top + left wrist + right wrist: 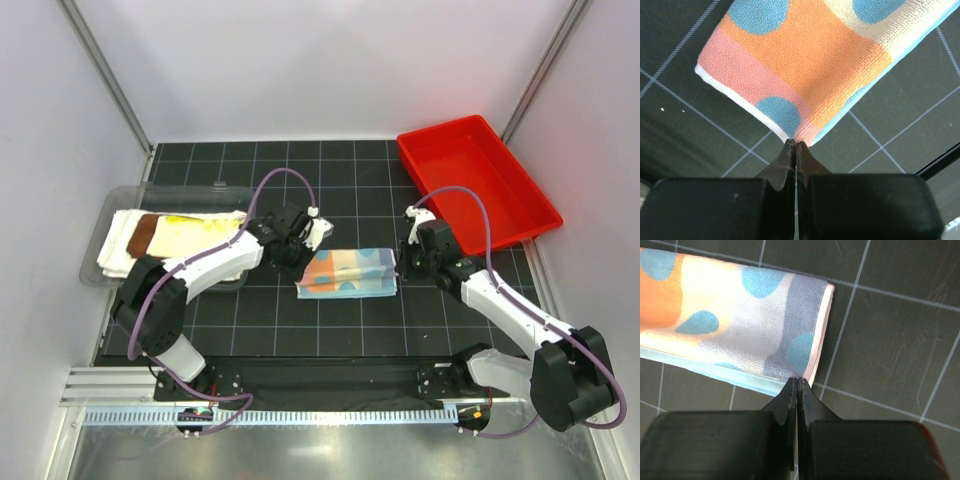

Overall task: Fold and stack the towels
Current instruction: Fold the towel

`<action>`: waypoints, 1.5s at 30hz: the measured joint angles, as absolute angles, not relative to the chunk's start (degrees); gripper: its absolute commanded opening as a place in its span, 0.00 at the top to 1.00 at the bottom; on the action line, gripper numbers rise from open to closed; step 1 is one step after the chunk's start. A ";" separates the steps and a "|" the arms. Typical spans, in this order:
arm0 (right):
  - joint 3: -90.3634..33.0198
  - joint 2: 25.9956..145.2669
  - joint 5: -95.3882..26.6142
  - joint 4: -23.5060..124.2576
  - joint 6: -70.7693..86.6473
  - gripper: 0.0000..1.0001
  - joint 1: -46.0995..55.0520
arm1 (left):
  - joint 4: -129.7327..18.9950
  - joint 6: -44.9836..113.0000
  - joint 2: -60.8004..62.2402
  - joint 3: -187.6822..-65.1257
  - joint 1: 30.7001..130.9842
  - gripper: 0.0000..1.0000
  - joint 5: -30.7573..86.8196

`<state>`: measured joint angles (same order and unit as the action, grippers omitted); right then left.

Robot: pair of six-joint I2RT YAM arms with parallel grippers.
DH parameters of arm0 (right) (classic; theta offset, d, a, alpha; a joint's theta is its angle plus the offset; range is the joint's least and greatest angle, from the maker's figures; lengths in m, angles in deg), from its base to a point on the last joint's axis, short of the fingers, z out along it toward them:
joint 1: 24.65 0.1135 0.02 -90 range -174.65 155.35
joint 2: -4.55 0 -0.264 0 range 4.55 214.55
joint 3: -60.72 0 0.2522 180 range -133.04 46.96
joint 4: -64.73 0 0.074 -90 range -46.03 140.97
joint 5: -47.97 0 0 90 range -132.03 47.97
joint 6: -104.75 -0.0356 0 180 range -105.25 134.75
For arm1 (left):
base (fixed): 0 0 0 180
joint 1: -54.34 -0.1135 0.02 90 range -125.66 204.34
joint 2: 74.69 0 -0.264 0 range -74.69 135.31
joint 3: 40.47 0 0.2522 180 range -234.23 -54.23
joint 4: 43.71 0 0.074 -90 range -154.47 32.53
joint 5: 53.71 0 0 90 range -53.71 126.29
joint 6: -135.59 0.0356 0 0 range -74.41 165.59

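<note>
Left end effector (796, 145) and right end effector (796, 381) clamped on pastel towel (348, 273) corners (orange, pink, blue dots)

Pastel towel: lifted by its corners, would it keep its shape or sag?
Probably sags: the pastel towel puckers toward the corner pinched by the left gripper, so it looks floppy. Likely light, since the right gripper holds thin folded layers. Its looped nap should resist slipping.

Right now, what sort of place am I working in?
Probably a lab robot cell: bare white walls, a black gridded mat under the pastel towel, a red bin and a clear tub of towels.
</note>
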<state>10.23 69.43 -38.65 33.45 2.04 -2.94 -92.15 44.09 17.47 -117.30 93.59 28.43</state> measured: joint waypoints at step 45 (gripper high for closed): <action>12.42 78.11 -36.75 34.06 -18.00 0.76 0.36 | -82.58 23.20 16.80 -107.18 98.09 0.69 32.72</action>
